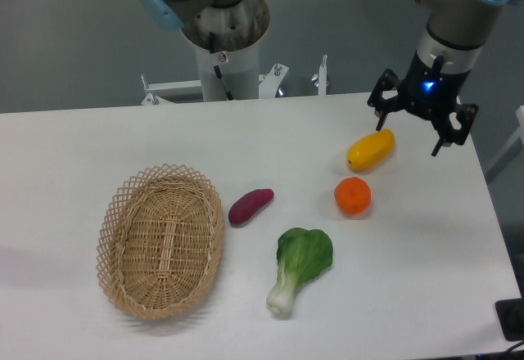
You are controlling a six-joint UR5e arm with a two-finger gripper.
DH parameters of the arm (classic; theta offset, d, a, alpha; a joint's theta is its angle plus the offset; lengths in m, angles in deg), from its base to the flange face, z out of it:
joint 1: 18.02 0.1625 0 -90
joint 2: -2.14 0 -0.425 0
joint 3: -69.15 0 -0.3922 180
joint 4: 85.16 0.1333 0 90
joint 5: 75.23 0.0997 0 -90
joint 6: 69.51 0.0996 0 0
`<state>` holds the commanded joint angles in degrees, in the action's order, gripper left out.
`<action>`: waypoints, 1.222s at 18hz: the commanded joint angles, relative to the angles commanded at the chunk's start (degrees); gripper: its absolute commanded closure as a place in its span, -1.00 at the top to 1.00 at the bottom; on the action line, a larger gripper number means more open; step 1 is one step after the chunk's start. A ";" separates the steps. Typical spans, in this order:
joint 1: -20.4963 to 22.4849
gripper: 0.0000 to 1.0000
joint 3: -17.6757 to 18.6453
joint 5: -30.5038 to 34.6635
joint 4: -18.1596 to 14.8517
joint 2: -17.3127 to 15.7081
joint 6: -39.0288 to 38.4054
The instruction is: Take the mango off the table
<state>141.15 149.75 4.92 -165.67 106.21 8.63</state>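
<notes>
The mango (370,150), a glossy yellow oblong fruit, lies on the white table (74,155) at the right rear. My gripper (409,135) hangs just to the right of it and well above, with its black fingers spread open and nothing between them. The fingertips sit apart from the fruit, both high above it.
A round orange (353,195) lies just in front of the mango. A purple sweet potato (250,206) and a green bok choy (300,265) lie mid-table. A wicker basket (160,240) stands at the left. The table's right edge is close to the gripper.
</notes>
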 joint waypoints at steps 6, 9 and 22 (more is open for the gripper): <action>0.00 1.00 0.79 0.00 0.00 0.00 0.18; 0.00 1.00 0.88 0.00 0.00 -0.09 0.18; 0.00 1.00 8.16 1.05 6.32 -0.97 2.28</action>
<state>141.15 157.91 5.97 -159.36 105.24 10.91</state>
